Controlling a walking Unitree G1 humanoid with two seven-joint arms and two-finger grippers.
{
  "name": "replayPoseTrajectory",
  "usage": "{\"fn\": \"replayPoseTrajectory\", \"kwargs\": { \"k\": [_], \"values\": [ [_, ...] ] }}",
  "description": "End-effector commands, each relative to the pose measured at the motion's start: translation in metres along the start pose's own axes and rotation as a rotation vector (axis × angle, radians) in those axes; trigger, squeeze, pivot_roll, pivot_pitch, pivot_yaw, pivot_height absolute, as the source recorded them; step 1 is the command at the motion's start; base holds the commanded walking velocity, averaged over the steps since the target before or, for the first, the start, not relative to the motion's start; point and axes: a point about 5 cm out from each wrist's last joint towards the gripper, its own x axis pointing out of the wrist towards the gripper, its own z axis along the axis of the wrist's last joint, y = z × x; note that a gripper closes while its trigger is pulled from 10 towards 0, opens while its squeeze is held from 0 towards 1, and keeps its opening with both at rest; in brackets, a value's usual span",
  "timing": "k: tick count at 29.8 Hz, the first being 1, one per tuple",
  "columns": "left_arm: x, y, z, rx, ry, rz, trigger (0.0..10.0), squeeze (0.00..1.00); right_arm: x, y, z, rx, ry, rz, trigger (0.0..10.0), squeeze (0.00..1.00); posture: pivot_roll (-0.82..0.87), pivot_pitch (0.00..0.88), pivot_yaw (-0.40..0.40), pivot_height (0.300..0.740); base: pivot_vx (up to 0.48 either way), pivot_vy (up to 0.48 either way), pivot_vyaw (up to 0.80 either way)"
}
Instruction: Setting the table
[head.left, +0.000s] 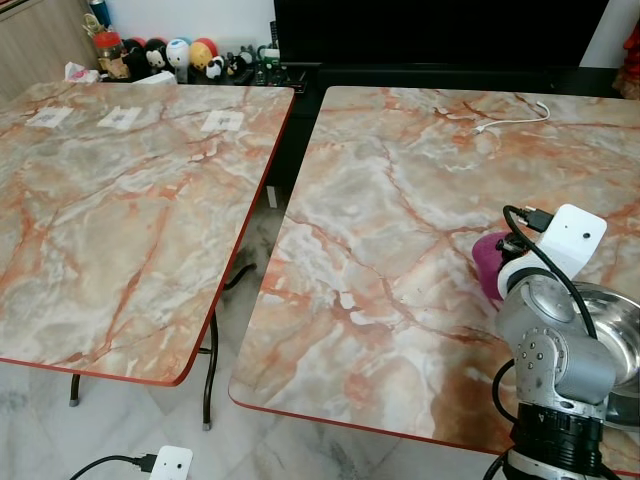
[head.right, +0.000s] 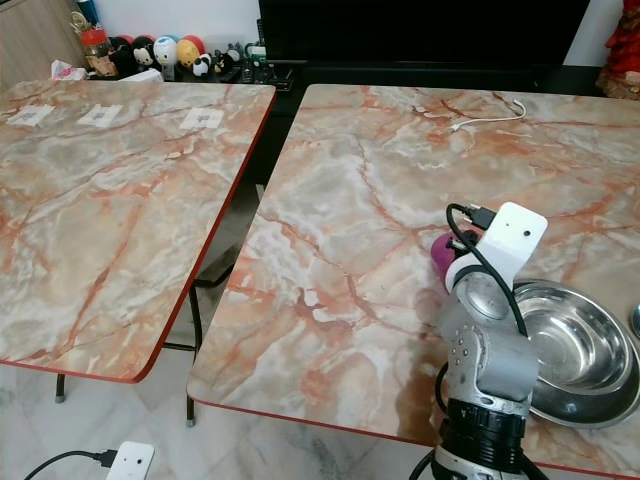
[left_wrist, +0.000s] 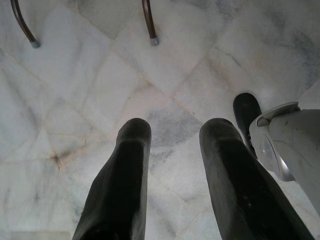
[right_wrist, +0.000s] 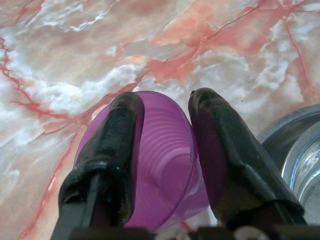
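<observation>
**A purple cup beside the steel bowl**

With its two black fingers open about the wall of a purple cup, the right end effector (right_wrist: 165, 150) sits low over the right-hand desk (head.left: 400, 250), toward that desk's near right corner. One finger is inside the cup and the other outside, not gripping it. A steel bowl (head.right: 575, 345) stands just beside it, closer to the desk's right edge.

By the look of things the job is at an early stage: a steel bowl is down, set in a wider steel dish, the cup is beside them, and no cutlery can be made out.

The left end effector (left_wrist: 172, 165) hangs idle over the pale tiled floor (left_wrist: 75, 100), fingers moderately apart and holding nothing.

Both desks have orange-veined marble tops. A white cable (head.left: 515, 118) lies near the right desk's far edge. The left desk (head.left: 110, 220) carries three small white cards (head.left: 120, 117) along its far edge. Toy figures (head.left: 185, 52) line a dark shelf behind.
</observation>
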Motion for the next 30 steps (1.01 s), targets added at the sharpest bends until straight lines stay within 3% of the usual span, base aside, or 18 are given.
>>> {"fn": "replayPoseTrajectory", "kwargs": {
  "k": [1,30],
  "values": [
    [-0.002,0.001,-0.007,0.016,0.019,-0.004,10.0,0.00,-0.002,0.002,0.001,0.014,0.003,0.010,10.0,0.00,-0.07,0.098,0.039,0.740,0.000,0.000,0.00],
    [-0.002,0.001,-0.005,0.021,0.008,-0.005,10.0,0.00,0.002,-0.007,-0.024,0.098,0.113,-0.038,10.0,0.00,-0.07,0.101,0.043,0.740,0.000,0.000,0.00]
  ]
}}
